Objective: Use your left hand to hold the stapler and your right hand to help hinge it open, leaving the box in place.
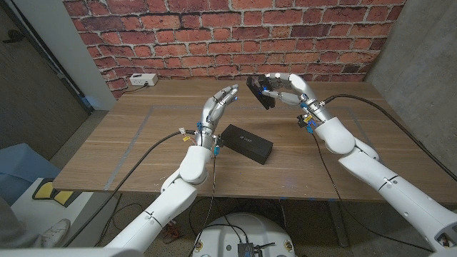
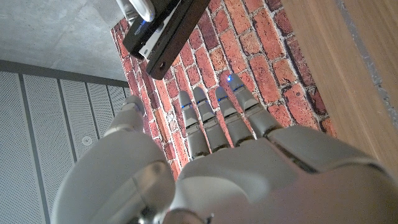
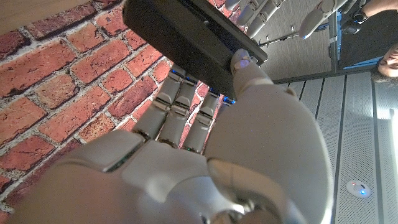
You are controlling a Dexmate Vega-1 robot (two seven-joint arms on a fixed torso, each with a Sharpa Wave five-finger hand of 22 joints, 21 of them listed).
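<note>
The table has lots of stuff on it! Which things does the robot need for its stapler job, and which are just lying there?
For the job:
- stapler, held up in the right hand
- left hand, open, holding nothing
- black box, which stays on the table

Just lying about:
- white device at the table's far left corner

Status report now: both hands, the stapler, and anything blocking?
Right hand holds stapler lifted above table. Left hand open, fingers apart, beside stapler, not touching. Box on table near left wrist. Nothing between left hand and stapler.
</note>
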